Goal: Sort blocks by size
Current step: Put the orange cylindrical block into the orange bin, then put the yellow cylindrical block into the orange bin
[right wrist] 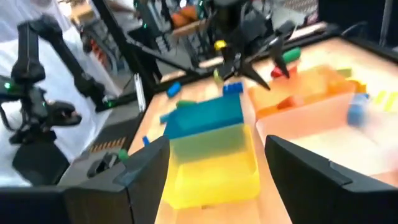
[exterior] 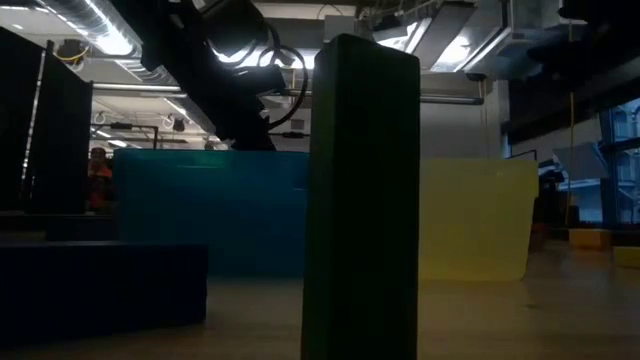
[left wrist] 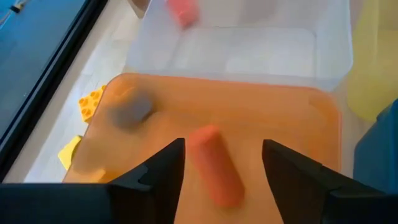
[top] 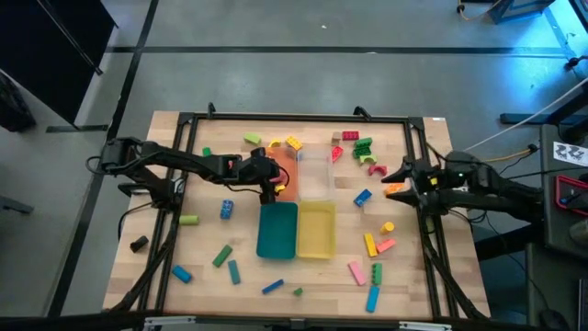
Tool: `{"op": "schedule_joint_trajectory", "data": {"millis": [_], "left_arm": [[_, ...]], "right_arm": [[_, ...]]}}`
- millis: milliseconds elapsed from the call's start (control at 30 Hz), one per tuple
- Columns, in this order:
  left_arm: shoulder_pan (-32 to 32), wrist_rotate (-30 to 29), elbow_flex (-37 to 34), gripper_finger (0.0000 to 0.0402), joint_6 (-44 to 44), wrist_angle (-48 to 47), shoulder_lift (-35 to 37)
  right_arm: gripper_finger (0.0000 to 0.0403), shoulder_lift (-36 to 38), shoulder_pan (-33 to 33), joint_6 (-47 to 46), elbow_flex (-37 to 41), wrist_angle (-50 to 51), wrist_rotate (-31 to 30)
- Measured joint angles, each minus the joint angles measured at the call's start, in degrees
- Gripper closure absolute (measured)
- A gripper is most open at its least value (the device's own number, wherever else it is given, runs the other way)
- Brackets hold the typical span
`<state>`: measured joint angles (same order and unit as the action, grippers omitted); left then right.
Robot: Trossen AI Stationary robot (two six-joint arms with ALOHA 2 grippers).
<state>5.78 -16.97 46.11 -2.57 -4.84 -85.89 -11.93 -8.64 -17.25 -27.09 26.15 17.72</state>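
Over the orange tray (left wrist: pixel 261 112), left claw (left wrist: pixel 224 163) stands spread; a stubby orange-red block (left wrist: pixel 214 165), rounded and blurred, lies on the tray floor between its fingers, contact unclear. Other blocks (top: pixel 366 150) lie scattered across the desk (top: pixel 202 239): green, blue, pink, yellow, red, in short and long pieces. Right claw (right wrist: pixel 211 165) spread, empty, near the desk's right edge. Low view is partly blocked by a dark upright block (exterior: pixel 362 200); teal tray (exterior: pixel 210 210) and yellow tray (exterior: pixel 475 215) show behind it.
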Motion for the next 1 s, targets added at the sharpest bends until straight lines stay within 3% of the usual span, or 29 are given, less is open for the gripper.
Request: {"op": "schedule_joint_trajectory", "data": {"millis": [233,467,800,1000], "left_arm": [[0.0,0.0,0.0,0.0192,-0.8,-0.1,0.0],[0.0,0.0,0.0,0.0196,-0.6,-0.1,0.0],[0.0,0.0,0.0,0.0196,1.1,-0.3,0.0],[0.0,0.0,0.0,0.0196,1.3,-0.3,0.0]], "right_arm": [[0.0139,-10.7,0.0,2.1,-6.2,7.5,4.4],[0.0139,-20.8,0.0,2.7,-12.5,20.3,4.4],[0.0139,-32.9,0.1,-0.8,-12.8,29.3,8.9],[0.0139,-38.9,5.0,-0.5,-12.8,29.8,6.2]]}}
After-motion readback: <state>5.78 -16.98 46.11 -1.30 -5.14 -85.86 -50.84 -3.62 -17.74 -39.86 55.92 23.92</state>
